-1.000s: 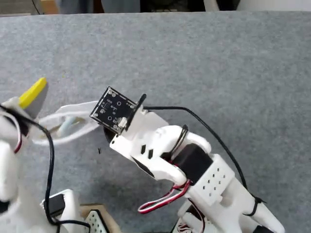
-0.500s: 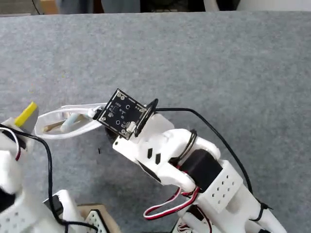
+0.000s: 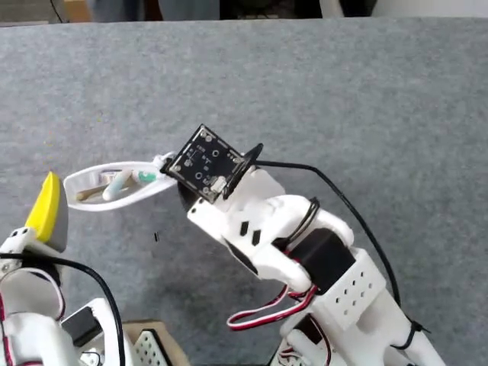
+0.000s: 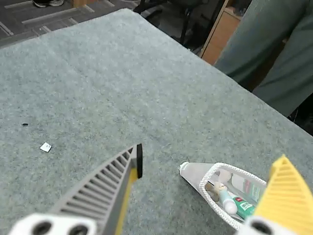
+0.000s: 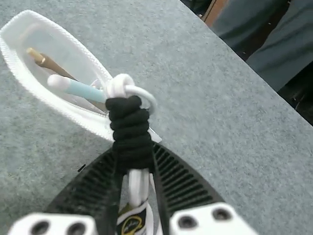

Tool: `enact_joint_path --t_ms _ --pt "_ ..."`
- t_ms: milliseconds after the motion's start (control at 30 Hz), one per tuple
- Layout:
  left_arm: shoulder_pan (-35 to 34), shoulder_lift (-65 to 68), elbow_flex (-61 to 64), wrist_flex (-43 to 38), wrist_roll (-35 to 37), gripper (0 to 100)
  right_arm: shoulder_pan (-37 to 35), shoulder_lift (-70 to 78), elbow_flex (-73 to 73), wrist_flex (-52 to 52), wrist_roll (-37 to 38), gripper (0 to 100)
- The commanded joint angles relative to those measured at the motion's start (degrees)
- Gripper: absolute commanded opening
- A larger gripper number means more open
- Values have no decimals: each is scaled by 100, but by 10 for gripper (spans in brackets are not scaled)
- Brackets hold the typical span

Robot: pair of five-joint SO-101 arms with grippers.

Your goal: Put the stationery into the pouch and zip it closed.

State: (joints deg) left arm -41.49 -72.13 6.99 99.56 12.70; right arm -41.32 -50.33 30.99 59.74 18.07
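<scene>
Right tool [image 5: 132, 152] clamps the zipper cord [image 5: 128, 127] of the pouch [image 5: 29, 32] lying ahead; left tool [image 4: 210, 154] gapes nearby.

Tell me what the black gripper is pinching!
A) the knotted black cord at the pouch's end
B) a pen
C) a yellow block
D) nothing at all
A: in the right wrist view the right gripper is shut on the black cord, which hangs from the end of the open white pouch, while the pens lie inside the pouch.
</scene>
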Motion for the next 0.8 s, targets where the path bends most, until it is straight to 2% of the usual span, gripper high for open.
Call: enact_joint_path --t_ms 0,167,467,767 --pt "-40 -26 -198 9 -53 404 123 -163 -365 -35 44 12" --pt "-40 -88 -207 -18 -26 404 273 -163 -374 -167 44 12" --pt "-40 -97 -163 -18 -9 404 519 -127 -998 -1292 62 12" --pt "-40 -105 813 -501 -9 404 527 -136 -1103 -1591 967 12"
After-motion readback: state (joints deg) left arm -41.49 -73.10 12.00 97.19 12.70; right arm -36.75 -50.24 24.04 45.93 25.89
